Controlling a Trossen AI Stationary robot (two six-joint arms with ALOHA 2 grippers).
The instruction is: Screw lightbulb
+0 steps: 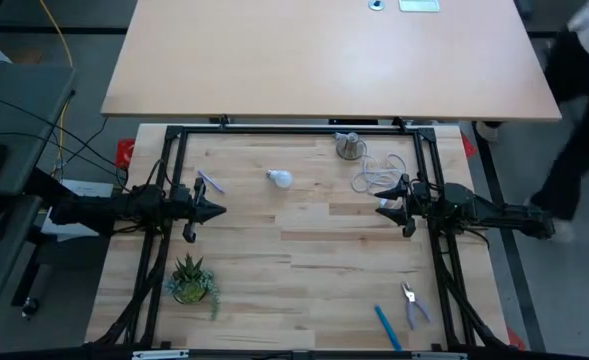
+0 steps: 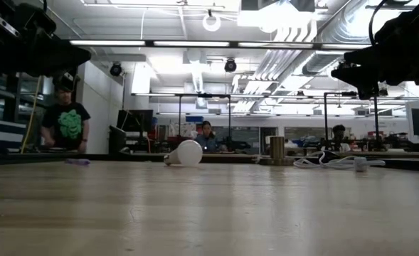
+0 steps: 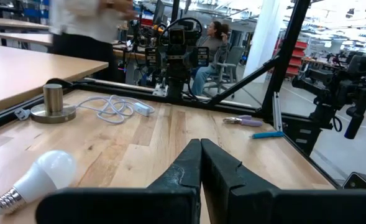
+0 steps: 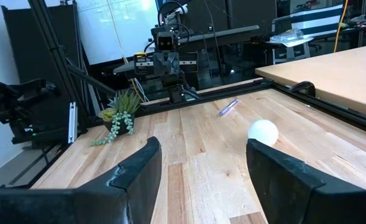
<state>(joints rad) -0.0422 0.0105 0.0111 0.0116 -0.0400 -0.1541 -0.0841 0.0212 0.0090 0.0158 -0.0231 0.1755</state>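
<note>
White lightbulb point(image 1: 280, 179), grey socket point(image 1: 349, 146), pale wood table point(image 1: 304, 260), green plant point(image 1: 191, 279)

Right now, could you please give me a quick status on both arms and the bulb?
Left gripper shut, empty, at left edge. Right gripper open, empty, at right edge. Small white pear-shaped lightbulb lying loose mid-table, apart from grey metal socket. Nothing between.

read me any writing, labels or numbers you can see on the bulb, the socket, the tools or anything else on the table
None can be read.
The lightbulb: plain white, no print visible.
The socket and its white cord: no label visible.
The pliers, blue tool and purple pen: too small to show any marking.
The person's dark shirt in the low view: a green graphic, no legible words.
</note>
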